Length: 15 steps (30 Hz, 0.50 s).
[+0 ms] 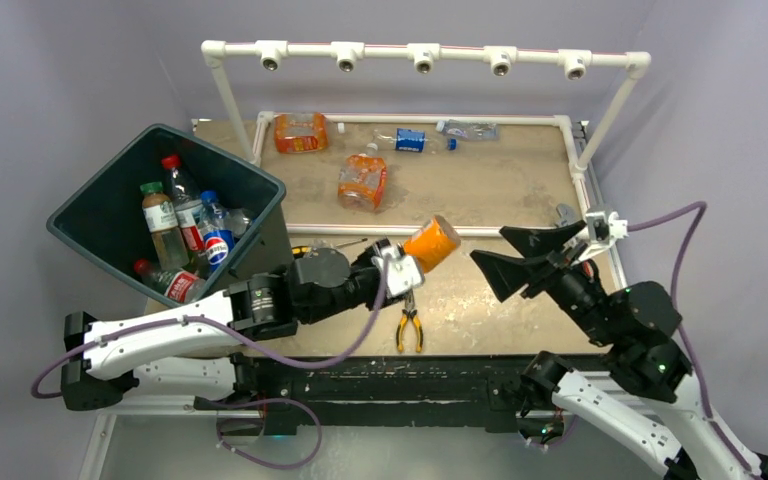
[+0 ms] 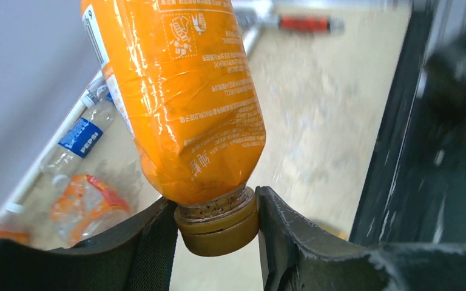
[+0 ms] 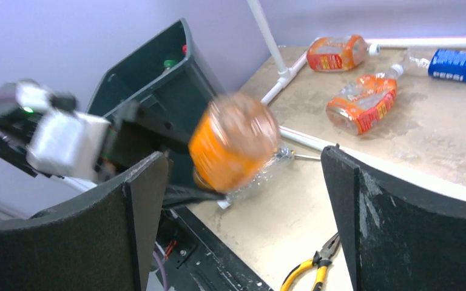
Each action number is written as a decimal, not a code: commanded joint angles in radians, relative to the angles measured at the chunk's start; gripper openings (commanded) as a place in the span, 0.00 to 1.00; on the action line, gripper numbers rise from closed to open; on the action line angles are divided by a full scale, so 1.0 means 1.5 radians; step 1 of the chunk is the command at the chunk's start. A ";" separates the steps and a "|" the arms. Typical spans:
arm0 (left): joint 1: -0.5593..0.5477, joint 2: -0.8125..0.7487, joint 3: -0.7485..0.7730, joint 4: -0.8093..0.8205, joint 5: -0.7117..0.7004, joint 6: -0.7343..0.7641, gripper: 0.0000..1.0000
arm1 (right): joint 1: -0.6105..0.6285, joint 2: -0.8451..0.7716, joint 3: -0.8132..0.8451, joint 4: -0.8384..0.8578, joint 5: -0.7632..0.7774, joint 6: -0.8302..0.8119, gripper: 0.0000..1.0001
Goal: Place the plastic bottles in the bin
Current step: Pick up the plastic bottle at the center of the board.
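My left gripper (image 1: 405, 268) (image 2: 215, 209) is shut on the cap and neck of an orange plastic bottle (image 1: 431, 243) (image 2: 182, 91), holding it above the table's middle. My right gripper (image 1: 508, 256) (image 3: 243, 156) stands open and empty just right of that bottle (image 3: 233, 148). The dark bin (image 1: 80, 205) (image 3: 158, 91) leans at the left with several bottles (image 1: 185, 230) inside. At the back lie two orange bottles (image 1: 363, 182) (image 1: 301, 132) and two clear ones (image 1: 410, 140) (image 1: 470, 129). A crumpled clear bottle (image 3: 267, 173) lies under my left arm.
Yellow-handled pliers (image 1: 409, 325) (image 3: 315, 267) lie near the front edge between the arms. A red-handled tool (image 2: 303, 24) lies on the table by the white pipe border. A white pipe frame (image 1: 425, 52) stands over the back of the table.
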 commanded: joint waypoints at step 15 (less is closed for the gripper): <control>-0.068 0.044 0.051 -0.193 -0.167 0.778 0.00 | 0.003 0.139 0.114 -0.230 -0.252 -0.084 0.99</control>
